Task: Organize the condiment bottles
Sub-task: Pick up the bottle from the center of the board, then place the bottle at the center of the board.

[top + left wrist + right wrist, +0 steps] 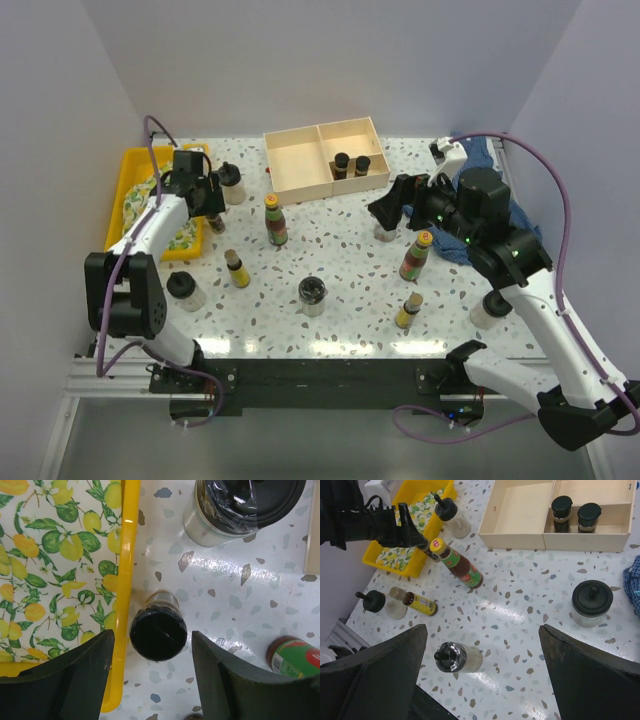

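Observation:
My left gripper (pixel 153 652) is open and straddles a tiny dark-capped bottle (pixel 158 632) standing right beside the yellow tray's rim (pixel 125 580). Bare table shows on the right side of the cap. The top view shows this gripper (pixel 213 205) low at the tray's right side. My right gripper (pixel 385 212) hangs open over the table's right half, nothing between its fingers (pixel 395 675). Below it stand a black-lidded jar (pixel 457 657) and another jar (pixel 591 602). Other condiment bottles stand scattered: a red one (pixel 275 220), an orange-capped one (pixel 416 255), and small yellow ones (pixel 237 268) (pixel 408 311).
A pale wooden divided box (pixel 300 160) at the back holds two dark-capped bottles (pixel 352 165) in its right compartment. The yellow tray (pixel 135 170) with lemon-print lining sits at the left. A blue cloth (pixel 490 160) lies at the back right. More jars (pixel 185 290) (pixel 488 308) stand near the front.

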Tool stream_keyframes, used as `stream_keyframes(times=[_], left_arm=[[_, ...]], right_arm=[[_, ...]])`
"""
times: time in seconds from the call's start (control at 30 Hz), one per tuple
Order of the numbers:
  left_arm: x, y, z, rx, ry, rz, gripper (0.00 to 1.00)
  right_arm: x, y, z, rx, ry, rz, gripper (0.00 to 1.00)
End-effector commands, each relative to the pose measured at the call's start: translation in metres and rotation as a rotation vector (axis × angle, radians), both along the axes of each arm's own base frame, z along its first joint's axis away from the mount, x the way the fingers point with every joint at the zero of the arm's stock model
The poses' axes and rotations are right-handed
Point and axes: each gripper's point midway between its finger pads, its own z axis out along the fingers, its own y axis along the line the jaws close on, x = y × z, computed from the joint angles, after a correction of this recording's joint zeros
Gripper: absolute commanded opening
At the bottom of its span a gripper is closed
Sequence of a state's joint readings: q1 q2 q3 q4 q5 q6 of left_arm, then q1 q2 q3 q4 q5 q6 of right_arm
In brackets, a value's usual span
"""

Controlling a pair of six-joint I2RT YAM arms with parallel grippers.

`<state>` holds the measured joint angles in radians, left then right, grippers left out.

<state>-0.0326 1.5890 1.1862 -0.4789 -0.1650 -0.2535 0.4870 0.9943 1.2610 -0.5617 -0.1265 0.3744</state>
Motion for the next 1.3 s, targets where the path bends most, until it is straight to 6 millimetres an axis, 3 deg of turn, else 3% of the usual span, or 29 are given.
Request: stream_keyframes(times=[0.0, 0.3, 0.5, 0.53, 0.7, 0.73, 0.9, 0.97, 1.0, 1.03, 1.27], left_arm=[[0.02, -0.001, 0.003, 0.002, -0.022, -0.025, 0.67], [0.022, 0.006, -0.008, 0.046, -0.005, -0.028, 0.57], [0.02, 0.004, 0.001, 0.046, -0.009, -0.038, 0.29], [0.022, 0.004, 0.011, 0.047, -0.032, -0.039, 0.21], [0.022, -0.005, 0.051, 0.046, -0.093, -0.053, 0.0], [0.025, -0.008, 0.068, 0.045, -0.128, -0.059, 0.0], [0.019, -0.043, 0.11, 0.021, -0.158, -0.142, 0.0], [0.022, -0.054, 0.137, 0.028, -0.212, -0.156, 0.0], [0.019, -0.071, 0.143, 0.033, -0.213, -0.191, 0.0], [0.021, -0.078, 0.162, 0.035, -0.251, -0.202, 0.0], [0.025, -0.142, 0.211, -0.07, -0.362, -0.342, 0.0]], right_arm=[[-0.004, -0.002, 0.009, 0.001, -0.036, 0.013, 0.99], [-0.004, 0.0, 0.008, 0.009, -0.029, 0.015, 0.99], [-0.006, 0.001, 0.007, 0.013, -0.022, 0.024, 0.99], [-0.007, 0.001, 0.007, 0.011, -0.022, 0.024, 0.98], [-0.01, 0.001, 0.009, 0.028, -0.023, 0.028, 0.99], [-0.011, 0.002, 0.011, 0.035, -0.026, 0.035, 0.99], [-0.014, 0.002, 0.014, 0.048, -0.026, 0.041, 0.99], [-0.014, 0.0, 0.014, 0.046, -0.027, 0.032, 0.99], [-0.014, -0.001, 0.013, 0.044, -0.027, 0.028, 0.99], [-0.015, -0.001, 0.013, 0.044, -0.028, 0.026, 0.99], [-0.014, -0.01, 0.014, 0.038, -0.041, -0.018, 0.99]])
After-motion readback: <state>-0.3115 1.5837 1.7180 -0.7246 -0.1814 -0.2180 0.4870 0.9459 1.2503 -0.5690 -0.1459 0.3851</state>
